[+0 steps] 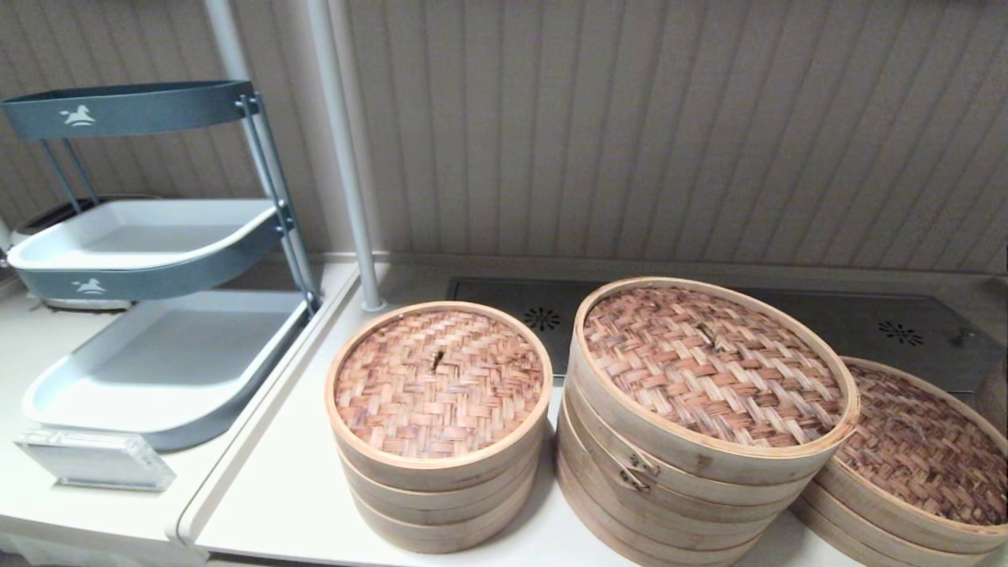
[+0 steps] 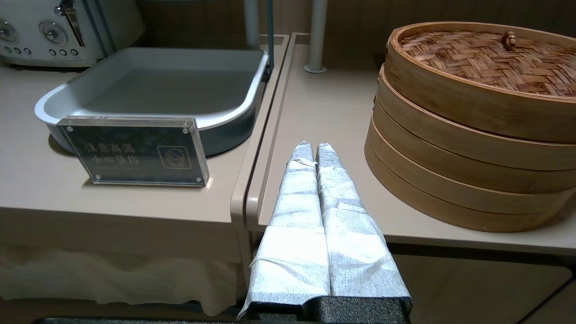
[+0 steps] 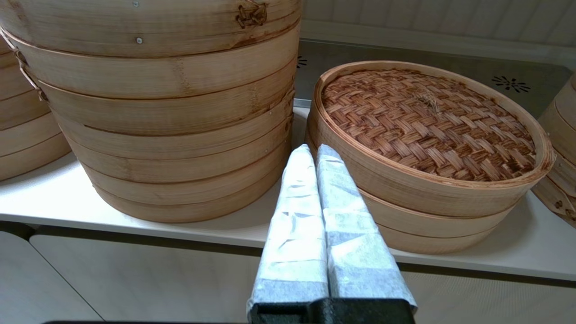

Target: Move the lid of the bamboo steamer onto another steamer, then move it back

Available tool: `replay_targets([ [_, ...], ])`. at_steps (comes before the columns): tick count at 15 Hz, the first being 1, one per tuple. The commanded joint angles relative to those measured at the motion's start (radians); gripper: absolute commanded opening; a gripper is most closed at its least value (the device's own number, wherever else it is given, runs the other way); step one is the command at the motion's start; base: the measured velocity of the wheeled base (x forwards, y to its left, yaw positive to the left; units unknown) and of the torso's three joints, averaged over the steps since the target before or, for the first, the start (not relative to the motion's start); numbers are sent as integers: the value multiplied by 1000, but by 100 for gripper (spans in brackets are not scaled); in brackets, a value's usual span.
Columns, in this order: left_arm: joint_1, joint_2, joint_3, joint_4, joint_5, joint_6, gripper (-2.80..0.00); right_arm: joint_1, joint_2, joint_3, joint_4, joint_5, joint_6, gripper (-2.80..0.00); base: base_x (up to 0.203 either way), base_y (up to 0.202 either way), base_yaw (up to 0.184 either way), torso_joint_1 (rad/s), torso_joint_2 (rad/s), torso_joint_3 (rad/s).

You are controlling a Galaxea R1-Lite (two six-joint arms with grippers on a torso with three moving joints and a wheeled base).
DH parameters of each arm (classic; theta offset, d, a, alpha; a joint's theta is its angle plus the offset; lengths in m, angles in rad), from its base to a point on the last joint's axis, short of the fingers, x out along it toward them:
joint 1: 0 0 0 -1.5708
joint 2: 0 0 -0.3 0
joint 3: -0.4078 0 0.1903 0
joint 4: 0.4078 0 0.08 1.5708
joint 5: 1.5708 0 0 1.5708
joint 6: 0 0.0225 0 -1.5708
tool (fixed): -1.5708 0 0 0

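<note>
The bamboo steamer lid [image 1: 709, 370], with a tall pale rim and a reddish-tan woven top, sits on the tall middle stack; its rim [image 3: 135, 27] fills one corner of the right wrist view. The other steamer [image 1: 917, 457] is the low, wide stack with a darker woven top [image 3: 427, 117], at the far right. My right gripper [image 3: 310, 150] is shut on nothing, low at the counter's front edge, facing the gap between these two stacks. My left gripper [image 2: 310, 147] is shut and empty, over the front edge left of the narrower stack. Neither gripper shows in the head view.
A narrower three-tier stack [image 1: 437, 425] stands left of the tall one, which carries a cane tie [image 1: 634, 465]. A tiered grey tray rack [image 1: 157, 354], an acrylic sign [image 2: 135, 150] and a pole [image 1: 346, 197] occupy the left. A metal drain panel [image 1: 906, 331] lies behind.
</note>
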Motion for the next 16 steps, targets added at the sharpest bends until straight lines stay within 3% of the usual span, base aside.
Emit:
replay_targets([
  [1, 1, -2, 25, -1, 0, 0, -280, 0, 1, 27, 2, -5, 4, -280, 0, 0, 0, 0, 0, 0],
  [16, 0, -2, 25, -1, 0, 0, -280, -1, 4, 27, 2, -10, 9, -280, 0, 0, 0, 0, 0, 0],
])
